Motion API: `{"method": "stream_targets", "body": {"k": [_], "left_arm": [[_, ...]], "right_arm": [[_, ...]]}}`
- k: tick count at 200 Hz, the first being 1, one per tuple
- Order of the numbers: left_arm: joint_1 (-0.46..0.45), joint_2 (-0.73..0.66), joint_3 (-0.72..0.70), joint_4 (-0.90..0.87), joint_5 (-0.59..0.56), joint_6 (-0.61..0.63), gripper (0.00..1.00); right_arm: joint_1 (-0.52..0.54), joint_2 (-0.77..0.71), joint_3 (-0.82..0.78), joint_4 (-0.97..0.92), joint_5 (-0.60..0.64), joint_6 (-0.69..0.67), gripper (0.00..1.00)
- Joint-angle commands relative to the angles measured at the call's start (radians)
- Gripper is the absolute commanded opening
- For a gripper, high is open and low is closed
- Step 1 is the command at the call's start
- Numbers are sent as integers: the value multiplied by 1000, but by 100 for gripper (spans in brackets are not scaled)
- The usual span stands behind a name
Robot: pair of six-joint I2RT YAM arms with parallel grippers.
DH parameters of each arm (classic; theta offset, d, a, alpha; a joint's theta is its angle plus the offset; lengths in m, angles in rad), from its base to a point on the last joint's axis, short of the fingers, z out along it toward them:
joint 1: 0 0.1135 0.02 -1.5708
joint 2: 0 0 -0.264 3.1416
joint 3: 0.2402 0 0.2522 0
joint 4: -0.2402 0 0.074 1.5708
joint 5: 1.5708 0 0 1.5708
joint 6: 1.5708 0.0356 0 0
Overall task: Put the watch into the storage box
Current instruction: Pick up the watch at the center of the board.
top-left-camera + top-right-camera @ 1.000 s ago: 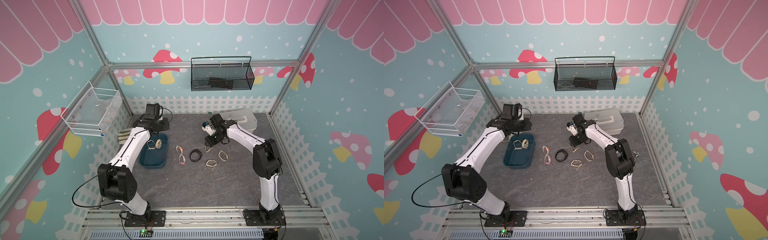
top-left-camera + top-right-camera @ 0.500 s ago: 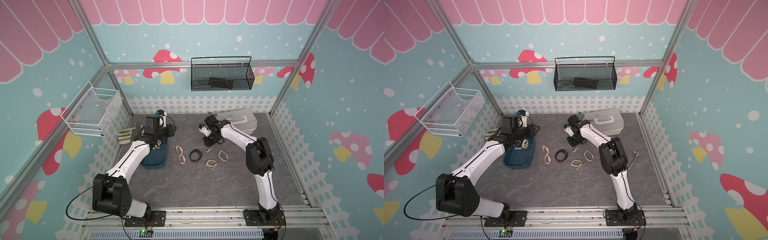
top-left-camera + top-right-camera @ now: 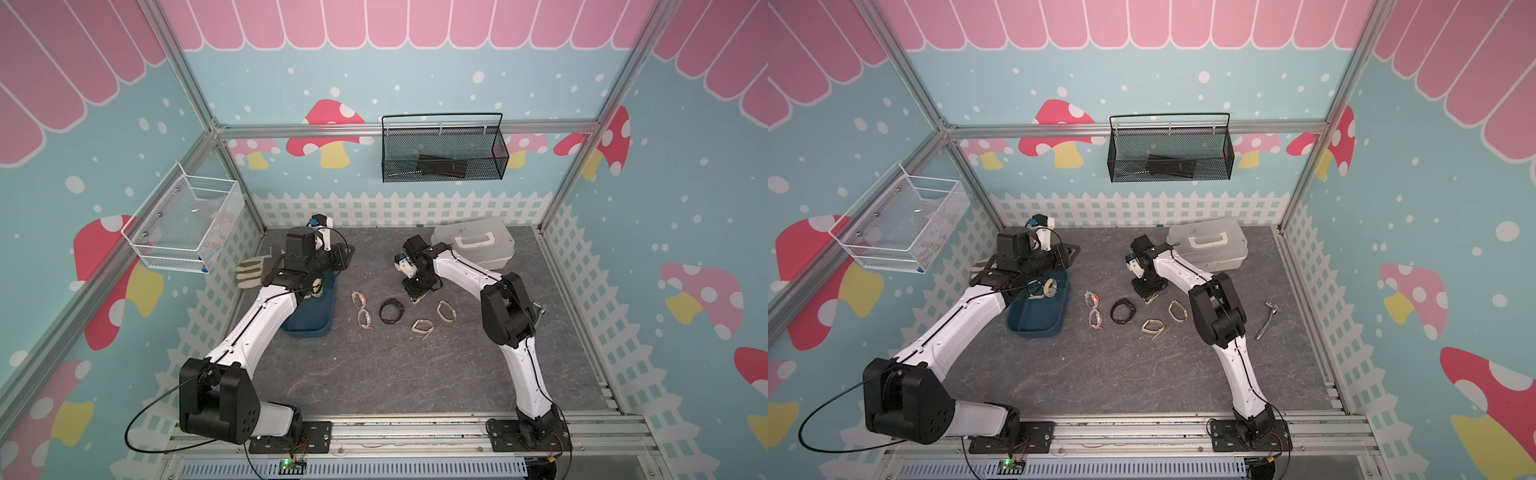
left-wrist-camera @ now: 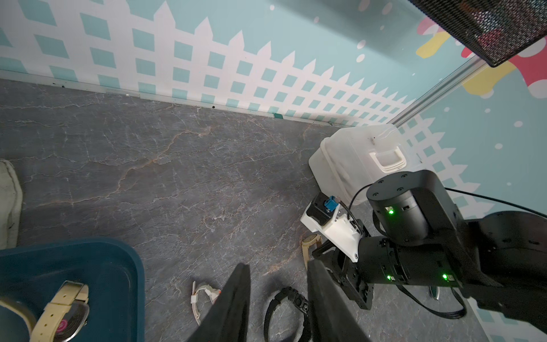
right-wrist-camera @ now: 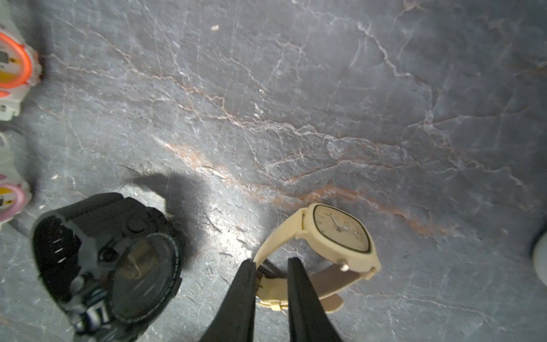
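Right gripper (image 5: 271,262) jaws sit nearly closed astride the strap of the cream square-faced watch (image 5: 340,231); I can't tell if it's pinched.

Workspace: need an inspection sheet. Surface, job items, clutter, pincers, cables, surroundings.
Surface: grey marbled tabletop, flat.
Job's things: storage box holds a beige-strapped watch; black watch outside it.
Clutter: glove, white case, metal tool.
Pincers: left pincer open, empty; right pincer astride square-faced watch's strap, grip unconfirmed.
Cables: black cable loops beside left arm's base.
Surroundings: black mesh basket and white wire basket on walls.
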Motion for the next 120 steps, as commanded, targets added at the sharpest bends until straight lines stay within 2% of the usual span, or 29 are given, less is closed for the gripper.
{"method": "stream_targets", "body": {"k": [1,120], "left_arm": [[-1,-13,-16,19,25,11,36],[-2,-24,-17,18,36,25,36]], "right_arm": [[14,30,29,-27,7,5,22],[17,102,80,-56,26,12,21]]}}
